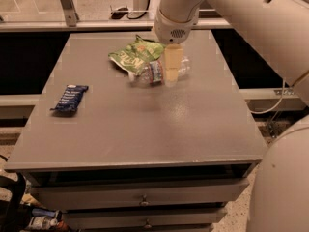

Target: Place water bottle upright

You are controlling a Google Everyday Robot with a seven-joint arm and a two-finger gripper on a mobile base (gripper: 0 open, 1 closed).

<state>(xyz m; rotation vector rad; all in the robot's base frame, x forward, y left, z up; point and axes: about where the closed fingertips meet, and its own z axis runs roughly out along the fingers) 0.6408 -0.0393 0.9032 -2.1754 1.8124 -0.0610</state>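
A grey desk (145, 134) seen from above and in front, with my pale arm (179, 11) reaching in from the upper right. My fingers (172, 82) point straight down at the far middle of the desk, their tips right at the water bottle (155, 72). Only one broad yellowish finger face shows from here, and it covers the bottle's midsection, so I cannot tell whether they are spread around the bottle or pinching it.

The water bottle lies on its side, roughly crosswise on the desk, a clear ribbed bottle with a narrow blue, red and white label band just left of my fingers. One clear end pokes out to their right.

A crinkled green snack bag (131, 55) lies just behind and to the left of the bottle, touching or overlapping it. A dark blue snack packet (70, 97) lies flat well apart, near the desk's left edge. Below the front edge are two drawers (145, 197) with small knobs.
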